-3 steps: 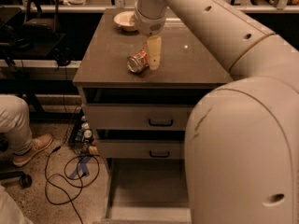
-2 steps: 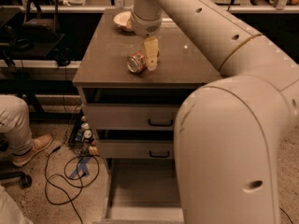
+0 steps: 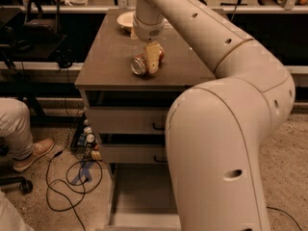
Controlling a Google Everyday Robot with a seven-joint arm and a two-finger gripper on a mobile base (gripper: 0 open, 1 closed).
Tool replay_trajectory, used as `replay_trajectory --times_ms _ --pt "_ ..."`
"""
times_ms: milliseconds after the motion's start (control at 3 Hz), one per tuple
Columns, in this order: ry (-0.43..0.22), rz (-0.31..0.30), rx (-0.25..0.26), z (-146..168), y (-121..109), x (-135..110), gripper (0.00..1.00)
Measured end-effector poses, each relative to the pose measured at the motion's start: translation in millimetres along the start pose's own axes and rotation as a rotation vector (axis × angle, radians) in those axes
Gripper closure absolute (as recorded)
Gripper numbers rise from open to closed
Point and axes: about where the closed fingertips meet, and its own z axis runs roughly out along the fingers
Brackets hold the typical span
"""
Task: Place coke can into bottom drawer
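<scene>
The coke can (image 3: 140,65) lies on its side on the cabinet's brown top, near the front edge, silver top towards me. My gripper (image 3: 151,63) reaches straight down onto it from above and covers its right part. The can rests on the top, not lifted. The bottom drawer (image 3: 139,192) is pulled out at floor level below, its flat floor bare; my arm's big elbow hides its right side.
A cream bowl (image 3: 126,19) sits at the back of the cabinet top. Two upper drawers with black handles (image 3: 158,127) are shut. A seated person's leg and shoe (image 3: 28,143) and loose cables (image 3: 72,179) are on the floor at left.
My arm's elbow has swung left and nearer, covering more of the drawers. The gripper stays at the can, which has not moved.
</scene>
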Motion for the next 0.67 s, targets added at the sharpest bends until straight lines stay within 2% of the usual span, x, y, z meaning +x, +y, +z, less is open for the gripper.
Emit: replay_trajectory --times_ms 333,667 --pt "-0.002 0.011 -0.013 5.2 2.4 4.8 0.49" --pt "-0.004 0.021 -0.018 6.7 6.1 7.6 0.72"
